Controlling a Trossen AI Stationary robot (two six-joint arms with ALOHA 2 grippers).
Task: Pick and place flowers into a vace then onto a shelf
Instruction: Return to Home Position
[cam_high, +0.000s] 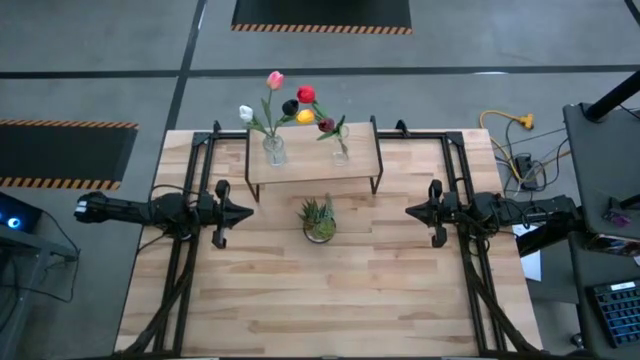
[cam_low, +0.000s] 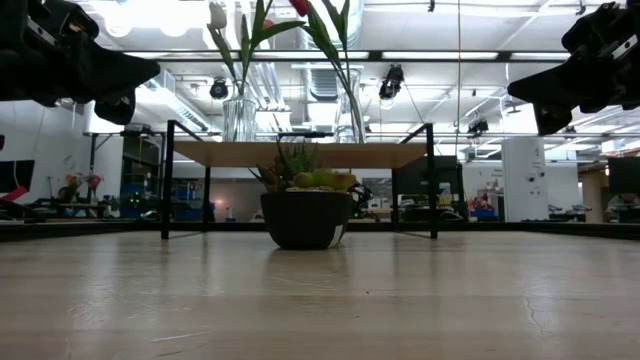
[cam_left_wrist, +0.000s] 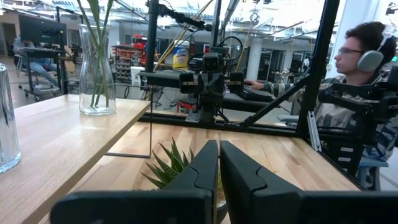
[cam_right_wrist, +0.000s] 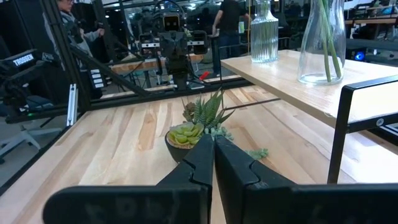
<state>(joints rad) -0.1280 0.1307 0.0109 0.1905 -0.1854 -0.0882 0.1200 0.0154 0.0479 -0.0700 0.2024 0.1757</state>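
Two clear glass vases stand on the low light-wood shelf (cam_high: 310, 165) at the table's far side. The left vase (cam_high: 273, 150) holds white, pink and black tulips (cam_high: 274, 80). The right vase (cam_high: 341, 152) holds red, yellow and maroon tulips (cam_high: 306, 95). Both vases show in the left wrist view (cam_left_wrist: 96, 71) and the right wrist view (cam_right_wrist: 321, 43). My left gripper (cam_high: 247, 212) hovers shut near the table's left side, clear of the shelf. My right gripper (cam_high: 410, 211) hovers shut near the right side. Both point toward the table's middle.
A small spiky green plant in a dark bowl (cam_high: 319, 220) stands on the table in front of the shelf, between the two grippers (cam_low: 305, 205). A person with headphones (cam_left_wrist: 364, 81) sits beyond the table. The table's near half lies bare.
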